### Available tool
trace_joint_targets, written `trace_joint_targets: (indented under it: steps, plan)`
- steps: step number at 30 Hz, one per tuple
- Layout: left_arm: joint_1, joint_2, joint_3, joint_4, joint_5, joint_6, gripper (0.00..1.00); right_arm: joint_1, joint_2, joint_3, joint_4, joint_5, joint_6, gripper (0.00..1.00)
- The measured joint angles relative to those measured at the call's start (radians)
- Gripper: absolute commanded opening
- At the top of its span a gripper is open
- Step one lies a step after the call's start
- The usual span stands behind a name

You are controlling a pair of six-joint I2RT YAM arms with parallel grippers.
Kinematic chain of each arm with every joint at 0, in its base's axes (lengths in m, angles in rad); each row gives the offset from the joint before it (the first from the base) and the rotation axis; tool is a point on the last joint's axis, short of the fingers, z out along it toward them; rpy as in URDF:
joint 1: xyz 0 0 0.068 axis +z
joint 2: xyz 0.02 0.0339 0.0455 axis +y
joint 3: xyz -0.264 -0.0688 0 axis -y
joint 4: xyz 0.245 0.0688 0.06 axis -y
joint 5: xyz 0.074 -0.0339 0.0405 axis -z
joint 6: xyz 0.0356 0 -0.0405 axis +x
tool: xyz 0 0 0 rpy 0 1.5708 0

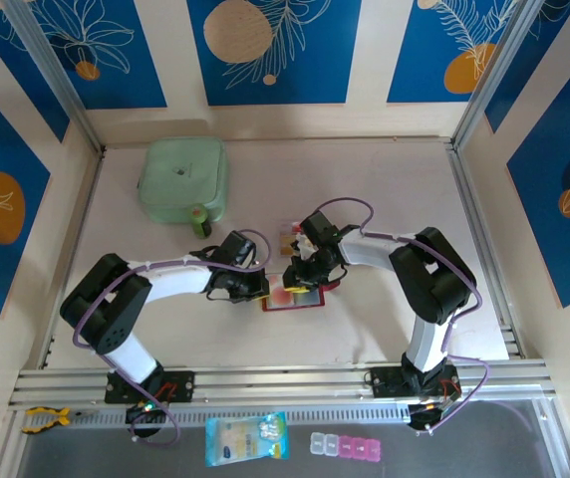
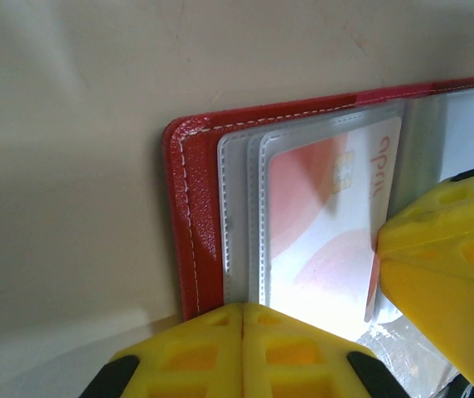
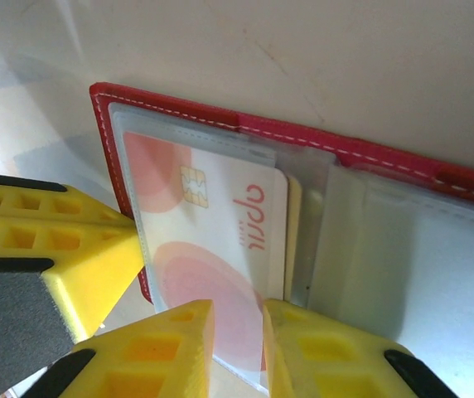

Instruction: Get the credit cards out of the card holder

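Observation:
The red card holder (image 1: 310, 300) (image 2: 191, 215) (image 3: 370, 153) lies open on the table between both arms. A white credit card with pink circles (image 2: 320, 240) (image 3: 212, 224) sits in its top clear pocket. The edge of a yellowish card (image 3: 294, 240) shows behind it. My left gripper (image 1: 256, 289) (image 2: 244, 313) is shut, with its tips together on the near edge of the holder's clear pockets. My right gripper (image 1: 299, 280) (image 3: 237, 323) stands over the pink card's lower edge, its jaws a narrow gap apart with the card lying flat beneath them.
A pale green pouch (image 1: 183, 179) lies at the back left. A small card (image 1: 288, 239) rests on the table just behind the holder. Off the table in front lie a blue packet (image 1: 246, 439) and pink-and-clear little boxes (image 1: 345, 446).

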Motion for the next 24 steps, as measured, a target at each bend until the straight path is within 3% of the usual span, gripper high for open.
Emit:
trace_joint_targets:
  steps: [24]
  plan:
    - [0.000, -0.023, 0.029, -0.060, -0.001, 0.023, 0.07, 0.003, -0.060, 0.003, -0.057, 0.088, -0.015, 0.24]
